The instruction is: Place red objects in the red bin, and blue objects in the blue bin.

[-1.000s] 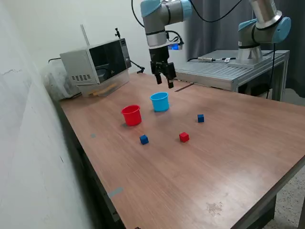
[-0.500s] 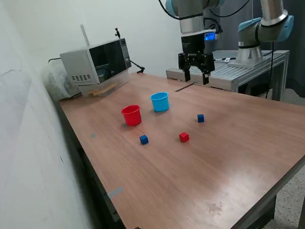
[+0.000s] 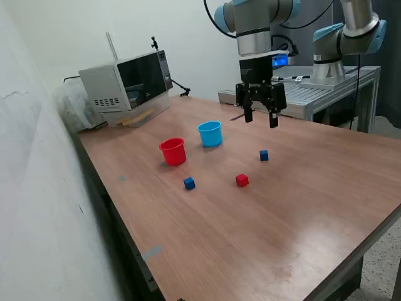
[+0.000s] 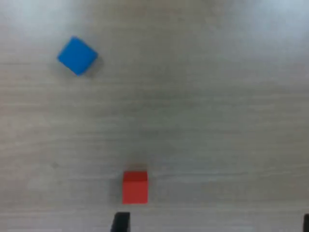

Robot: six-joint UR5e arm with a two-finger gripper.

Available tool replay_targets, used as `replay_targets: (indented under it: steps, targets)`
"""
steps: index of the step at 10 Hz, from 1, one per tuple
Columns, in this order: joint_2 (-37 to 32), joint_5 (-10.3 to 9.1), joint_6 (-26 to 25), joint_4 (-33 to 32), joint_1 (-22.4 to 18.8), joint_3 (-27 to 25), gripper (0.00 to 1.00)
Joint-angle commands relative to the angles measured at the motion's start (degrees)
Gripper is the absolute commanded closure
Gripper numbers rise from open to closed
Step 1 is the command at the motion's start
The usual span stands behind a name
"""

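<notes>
- Above the table [image 3: 301, 207], gripper [image 3: 259, 118] hanging with both fingers spread apart and nothing between them; released and empty.
- Shifted within the last second from over the blue bin [image 3: 210, 133] toward the exterior view's right; now poised above the table on the near side of the far blue cube [image 3: 264, 155].
- Seen through the wrist view: a blue cube [image 4: 77, 55] and the red cube [image 4: 134, 186] both on bare wood, well apart, with dark fingertip edges showing at the frame's border near the red one.
- Nearer the camera, red cube [image 3: 242, 180] and near blue cube [image 3: 189, 183] resting on the table, apart from each other and from both cups; neither has moved during that second.
- To the exterior view's left, red bin [image 3: 173, 151] and blue bin standing upright side by side, close but not touching; contents not visible from this angle.
- Only one red cube in sight.
- Likely meaning: a fresh approach under way, heading for a pick among the loose cubes; which of them is the target remains unclear.
- Remaining work, judged from the layout: at least three cubes not yet binned.
- Farther off, a microwave [image 3: 125, 80] at the far left edge, clear of the work.
</notes>
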State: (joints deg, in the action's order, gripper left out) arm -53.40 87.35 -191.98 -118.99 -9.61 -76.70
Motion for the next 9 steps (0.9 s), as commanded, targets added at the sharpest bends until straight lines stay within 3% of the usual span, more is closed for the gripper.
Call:
replay_targets:
  steps: [1, 5, 9]
  targets:
    - [6.26, -0.34, -0.15, -0.97, 1.69, 5.40, 0.00]
    - [12.35, -0.34, 3.44, -1.06, 4.60, 5.79, 0.00]
    - [13.94, -0.25, 3.45, -3.79, 3.64, 4.80, 0.00]
